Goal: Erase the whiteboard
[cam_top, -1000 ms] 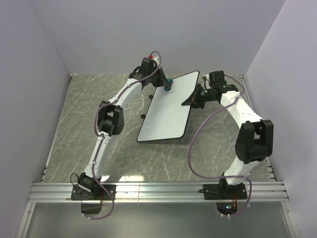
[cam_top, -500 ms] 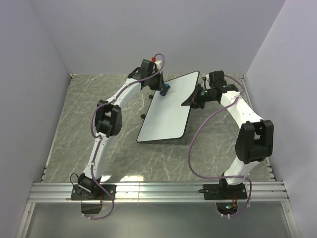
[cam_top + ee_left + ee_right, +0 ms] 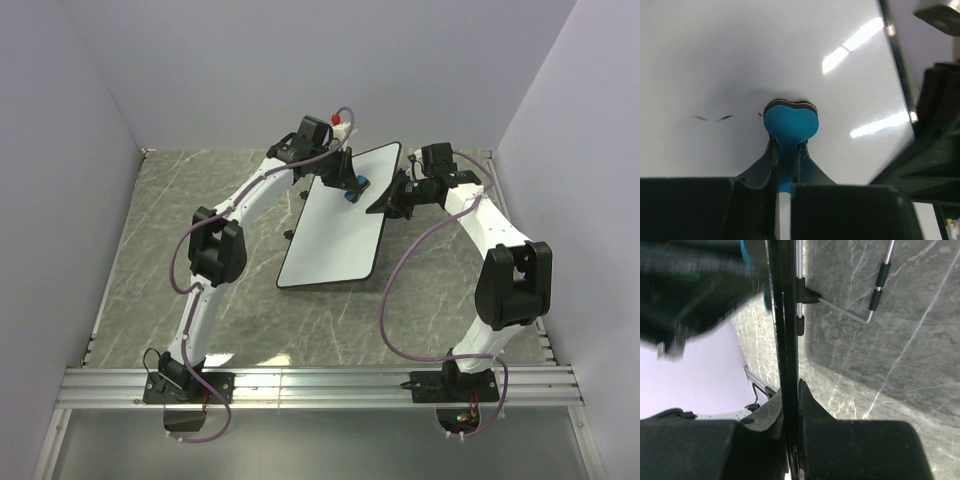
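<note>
The whiteboard (image 3: 335, 235) lies tilted in the middle of the table, its far right edge lifted. My right gripper (image 3: 392, 200) is shut on that edge; in the right wrist view the black rim (image 3: 787, 330) runs straight between the fingers. My left gripper (image 3: 345, 186) is shut on a small blue eraser (image 3: 355, 187), pressed against the upper part of the board. In the left wrist view the blue eraser (image 3: 790, 127) touches the white surface (image 3: 740, 60). A faint dark mark (image 3: 714, 118) sits just left of the eraser.
The table is grey marble (image 3: 170, 230), walled on three sides. A thin metal stand wire (image 3: 860, 310) shows behind the board. An aluminium rail (image 3: 320, 385) runs along the near edge by both arm bases.
My left gripper with the eraser has swept to the right across the top of the board. The right arm and the board have stayed put.
</note>
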`<act>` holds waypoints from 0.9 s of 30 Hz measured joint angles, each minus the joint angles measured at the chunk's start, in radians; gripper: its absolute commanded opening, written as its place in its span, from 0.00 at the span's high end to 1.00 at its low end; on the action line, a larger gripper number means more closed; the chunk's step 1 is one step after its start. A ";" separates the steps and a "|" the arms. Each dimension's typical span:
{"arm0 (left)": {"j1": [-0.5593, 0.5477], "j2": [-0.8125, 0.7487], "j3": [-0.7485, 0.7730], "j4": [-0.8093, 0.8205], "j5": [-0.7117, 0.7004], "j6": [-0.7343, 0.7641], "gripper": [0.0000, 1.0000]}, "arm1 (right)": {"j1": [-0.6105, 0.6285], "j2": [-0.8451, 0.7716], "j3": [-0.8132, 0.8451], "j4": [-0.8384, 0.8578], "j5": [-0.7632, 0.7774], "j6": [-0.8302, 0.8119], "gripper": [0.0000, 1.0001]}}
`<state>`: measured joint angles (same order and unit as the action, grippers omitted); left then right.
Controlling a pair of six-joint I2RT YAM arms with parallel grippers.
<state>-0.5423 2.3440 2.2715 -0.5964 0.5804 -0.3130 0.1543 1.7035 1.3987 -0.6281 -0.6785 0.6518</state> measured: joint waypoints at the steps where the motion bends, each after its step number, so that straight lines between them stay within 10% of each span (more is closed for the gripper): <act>1: 0.012 0.010 0.003 0.000 -0.001 -0.018 1.00 | 0.000 0.000 0.000 0.001 0.000 -0.003 1.00; 8: 0.179 0.106 -0.026 -0.008 -0.136 -0.151 1.00 | 0.003 0.000 0.000 0.009 -0.008 -0.024 1.00; 19: 0.420 -0.171 -0.288 0.044 -0.329 -0.336 1.00 | 0.020 0.041 0.064 -0.051 -0.043 -0.078 1.00; 27: 0.403 -0.177 -0.121 0.084 -0.243 -0.328 1.00 | 0.020 0.082 0.127 -0.097 -0.048 -0.089 1.00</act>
<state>-0.1390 2.1670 2.1506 -0.5121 0.3378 -0.6415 0.1741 1.7859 1.5257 -0.7250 -0.7269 0.5632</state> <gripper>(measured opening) 0.081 0.084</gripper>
